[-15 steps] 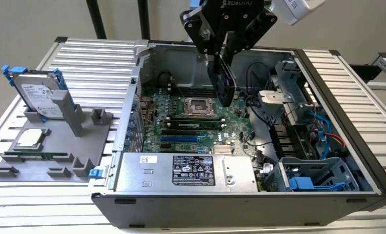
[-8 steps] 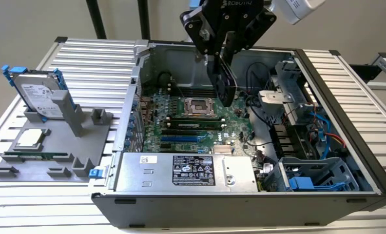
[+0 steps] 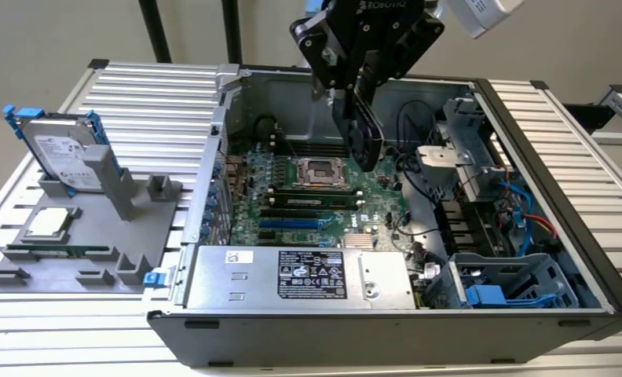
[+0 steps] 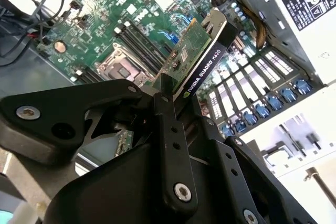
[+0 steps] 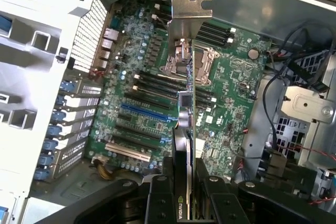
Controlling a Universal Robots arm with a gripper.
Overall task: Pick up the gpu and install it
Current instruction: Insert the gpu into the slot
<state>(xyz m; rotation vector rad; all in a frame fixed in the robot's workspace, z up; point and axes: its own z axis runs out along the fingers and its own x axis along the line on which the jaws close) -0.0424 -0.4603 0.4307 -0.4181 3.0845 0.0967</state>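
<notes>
**Picked up, not yet plugged in**

The hand [image 3: 356,100] is closed tight on the graphics card [image 3: 367,140], gripping it by its upper edge with the card hanging edge-down. The card is held in the air inside the open computer case [image 3: 395,334], above the green main board [image 3: 290,210] and near its middle. In the first wrist view the card's silver end bracket [image 5: 191,6] is clear of the board, and the row of slots lies off to one side of the card.

The lifting part looks done. The seating part is left, because the card sits in no slot.

By count there is one hand, one graphics card, one case and one main board. The first wrist view shows one blue slot [image 5: 144,111] and one white slot [image 5: 126,150]. On the ribbed surface [image 3: 133,86] beside the case stands one grey holder [image 3: 112,236] carrying one hard drive [image 3: 60,149].
</notes>
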